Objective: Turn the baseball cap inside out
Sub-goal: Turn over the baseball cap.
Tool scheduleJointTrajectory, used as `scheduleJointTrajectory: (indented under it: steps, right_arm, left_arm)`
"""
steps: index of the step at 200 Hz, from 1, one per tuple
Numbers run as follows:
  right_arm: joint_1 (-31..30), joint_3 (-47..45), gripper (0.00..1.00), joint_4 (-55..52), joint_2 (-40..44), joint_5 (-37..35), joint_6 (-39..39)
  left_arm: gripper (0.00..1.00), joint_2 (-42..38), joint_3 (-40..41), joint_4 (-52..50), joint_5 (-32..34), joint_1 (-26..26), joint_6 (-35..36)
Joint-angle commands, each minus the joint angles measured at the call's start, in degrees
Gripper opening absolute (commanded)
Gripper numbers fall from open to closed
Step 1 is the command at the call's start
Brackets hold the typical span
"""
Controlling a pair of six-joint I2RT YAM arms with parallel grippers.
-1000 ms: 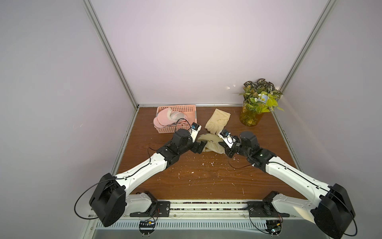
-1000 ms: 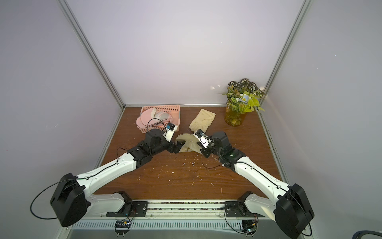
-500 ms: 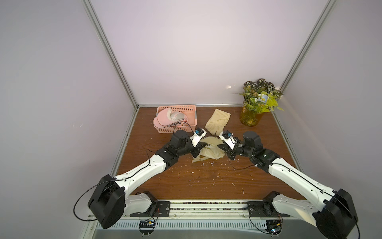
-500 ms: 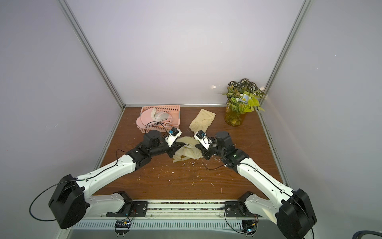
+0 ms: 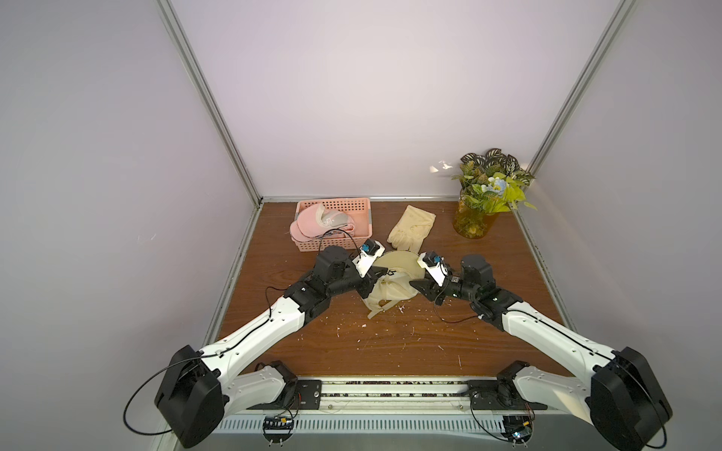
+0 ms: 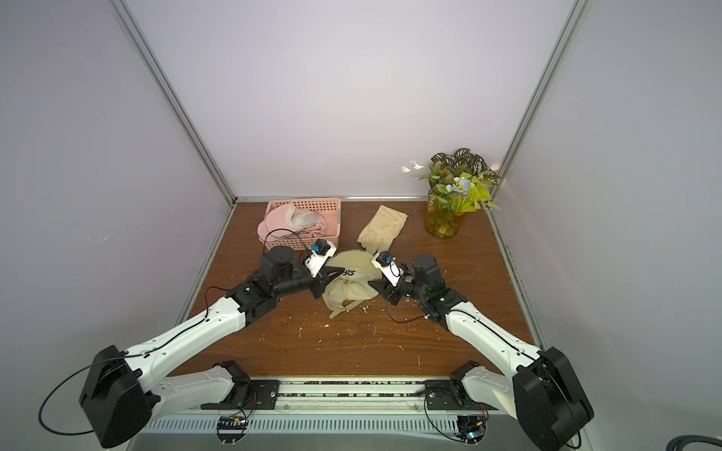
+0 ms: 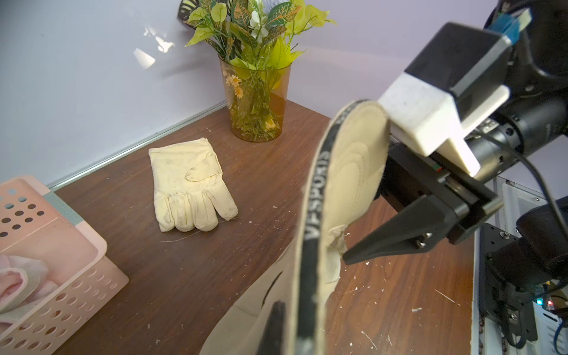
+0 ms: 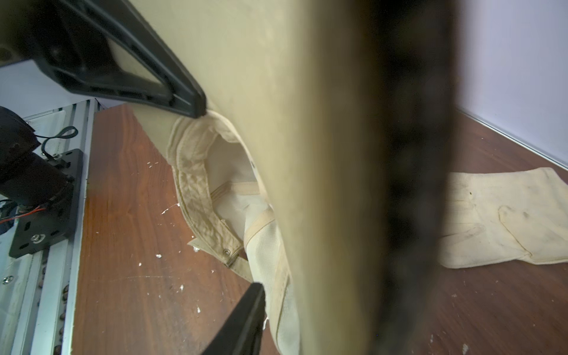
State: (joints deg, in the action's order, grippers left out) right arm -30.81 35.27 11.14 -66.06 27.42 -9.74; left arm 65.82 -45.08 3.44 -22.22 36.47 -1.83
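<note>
Over the table (image 5: 351, 343), our left gripper (image 5: 377, 276) now clamps the cap (image 5: 390, 292) as our right gripper (image 5: 421, 293) opens, free to regrip.

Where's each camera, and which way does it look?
Both top views: high above the robot's base, looking down at the table; left arm and right arm show, the left pincer shut on the cap.
Right wrist: on the right arm, looking into the cap, the glove beyond; the open right pincer shows.
Left wrist: on the left arm, looking past the cap's brim to the glove and flower vase; the right pincer shows.
Shared: both wrist views see cap and glove.
</note>
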Motion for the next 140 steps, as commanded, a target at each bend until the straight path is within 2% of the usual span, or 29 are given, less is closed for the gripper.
scheduleJointTrajectory:
  steps: [1,65,140]
  right_arm:
    - [0.2,-0.9,0.48,2.1,-0.7,4.3,-1.2]
    - [0.2,-1.0,0.50,-0.1,-1.5,11.7,-3.6]
    - [0.1,0.7,0.41,-2.9,-2.0,25.4,-4.9]
  left_arm:
    - [0.00,-2.3,-3.6,2.7,-0.7,-1.0,-1.7]
    - [0.00,-5.0,-4.1,3.7,-1.5,-1.9,-3.6]
    - [0.00,-6.0,-3.7,6.8,-3.3,-3.1,-7.1]
